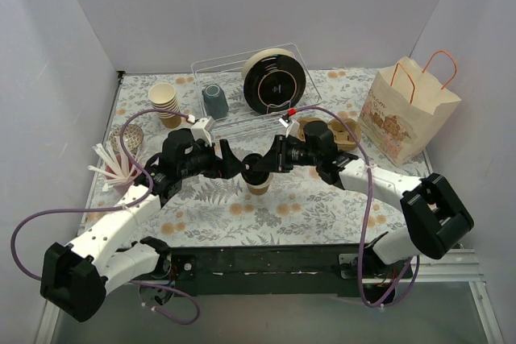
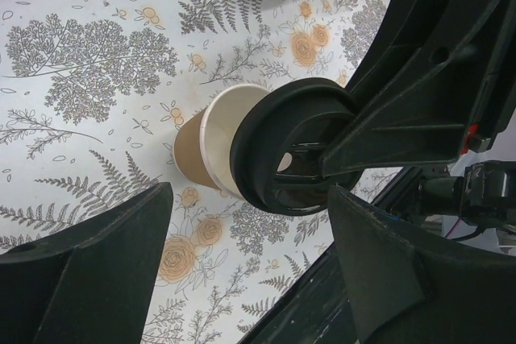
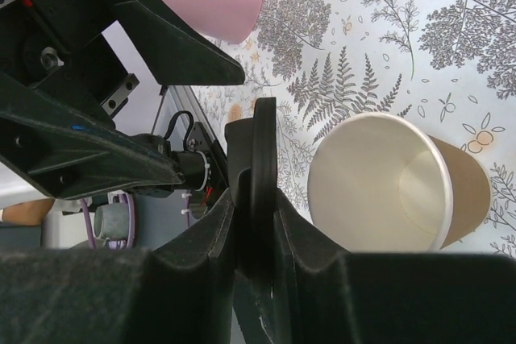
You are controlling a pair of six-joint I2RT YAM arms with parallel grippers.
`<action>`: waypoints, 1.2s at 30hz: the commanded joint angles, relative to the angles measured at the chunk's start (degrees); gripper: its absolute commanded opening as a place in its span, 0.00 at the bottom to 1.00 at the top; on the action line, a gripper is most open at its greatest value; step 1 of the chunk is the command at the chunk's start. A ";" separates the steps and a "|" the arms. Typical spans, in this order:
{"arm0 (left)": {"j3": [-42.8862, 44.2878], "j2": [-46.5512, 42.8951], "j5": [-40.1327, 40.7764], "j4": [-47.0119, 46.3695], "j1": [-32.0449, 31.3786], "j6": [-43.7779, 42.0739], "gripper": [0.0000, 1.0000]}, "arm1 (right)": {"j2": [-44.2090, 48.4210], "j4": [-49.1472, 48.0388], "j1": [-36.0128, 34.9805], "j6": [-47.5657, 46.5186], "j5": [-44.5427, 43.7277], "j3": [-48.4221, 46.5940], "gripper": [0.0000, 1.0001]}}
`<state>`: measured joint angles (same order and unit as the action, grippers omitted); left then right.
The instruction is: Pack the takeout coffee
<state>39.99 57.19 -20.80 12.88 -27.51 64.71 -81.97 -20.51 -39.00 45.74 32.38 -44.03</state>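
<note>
Your right end effector is clamped on the black plastic lid, which stands on edge between its fingers. In the right wrist view the lid is just beside the open mouth of the tan kraft paper cup, with a gap between them. The cup has no lid on it and shows its pale inside.

Your left end effector faces the right one from the other side. Its fingers are spread wide apart and hold nothing, and the cup and lid show between them.

From the top camera, you see both arms meet at the middle of the bench, which is covered by a fern-and-flower cloth. The cup stands upright on the cloth, directly under the two end effectors.

Behind them, a grey-blue mug sits by a clear rack. A stack of cream paper cups is at far left, and a paper carrier bag at far right.
</note>
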 commanded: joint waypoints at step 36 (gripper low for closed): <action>-2.81 5.65 0.50 -3.57 0.00 3.41 0.67 | -5.92 -2.60 2.27 1.73 4.80 -3.08 0.35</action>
<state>37.85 62.37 -20.49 10.24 -27.51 68.01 -88.01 -22.59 -37.32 48.21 36.91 -46.17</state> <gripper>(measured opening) 0.675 0.353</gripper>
